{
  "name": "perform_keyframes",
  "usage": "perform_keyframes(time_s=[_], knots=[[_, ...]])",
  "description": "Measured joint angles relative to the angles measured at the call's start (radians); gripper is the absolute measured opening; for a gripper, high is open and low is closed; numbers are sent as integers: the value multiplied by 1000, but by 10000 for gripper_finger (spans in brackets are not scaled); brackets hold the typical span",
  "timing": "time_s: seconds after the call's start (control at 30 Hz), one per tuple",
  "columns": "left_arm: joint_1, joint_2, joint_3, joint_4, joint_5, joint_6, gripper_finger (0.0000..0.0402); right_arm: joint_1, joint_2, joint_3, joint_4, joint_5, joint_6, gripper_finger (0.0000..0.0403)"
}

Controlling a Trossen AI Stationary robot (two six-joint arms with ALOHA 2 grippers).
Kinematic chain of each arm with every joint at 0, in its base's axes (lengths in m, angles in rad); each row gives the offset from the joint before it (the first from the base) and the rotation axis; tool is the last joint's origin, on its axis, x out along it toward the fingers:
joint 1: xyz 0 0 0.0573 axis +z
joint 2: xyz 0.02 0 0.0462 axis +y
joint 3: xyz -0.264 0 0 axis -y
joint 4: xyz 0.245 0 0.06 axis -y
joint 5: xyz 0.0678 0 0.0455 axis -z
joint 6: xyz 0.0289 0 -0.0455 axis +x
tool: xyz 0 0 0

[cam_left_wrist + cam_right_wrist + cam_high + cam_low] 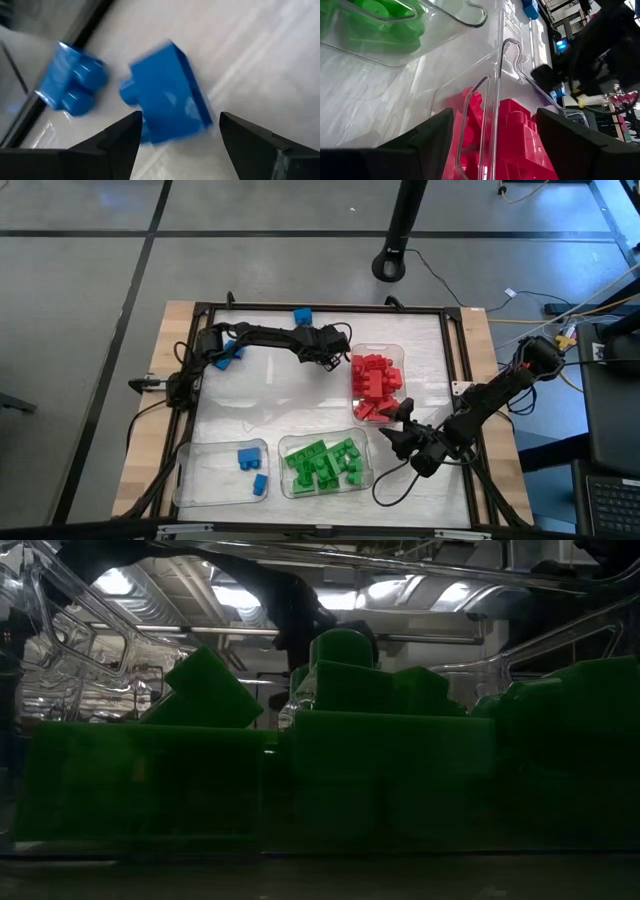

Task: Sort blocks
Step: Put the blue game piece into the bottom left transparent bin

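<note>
Left gripper (177, 132) at table's 12 o'clock, jaws spread around blue block (167, 92), not pinching. Second blue block (72, 80) just beside. Right gripper (400, 428) at 4 o'clock, jaws spread, empty, near red blocks (375, 385) in tray (398, 352). Green blocks (325, 465) at 6 o'clock.

Glossy plastic blocks (373, 384) in clear, shiny plastic trays (394, 352) — table's wooden edge (165, 350) looks matt.

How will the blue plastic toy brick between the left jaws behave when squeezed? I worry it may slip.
The blue plastic toy brick looks rigid and glossy, so it may slide on the smooth white table. Its flat sides probably suit the open left gripper. It looks light and chunky, unlikely to roll, though its studs may make it twist if pinched off-centre.
</note>
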Motion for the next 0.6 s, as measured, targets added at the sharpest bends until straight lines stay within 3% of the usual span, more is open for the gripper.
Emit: perform_keyframes(time_s=[0.17, 0.4, 0.6], knots=[[-9, -2, 1, -152, 37, 55, 254, 0, 0, 0, 0, 0, 0, 282], [-29, -10, 0, -349, -51, -9, 254, 0, 0, 0, 0, 0, 0, 282], [-75, -18, 0, -360, -118, -16, 254, 0, 0, 0, -3, 0, 0, 282]])
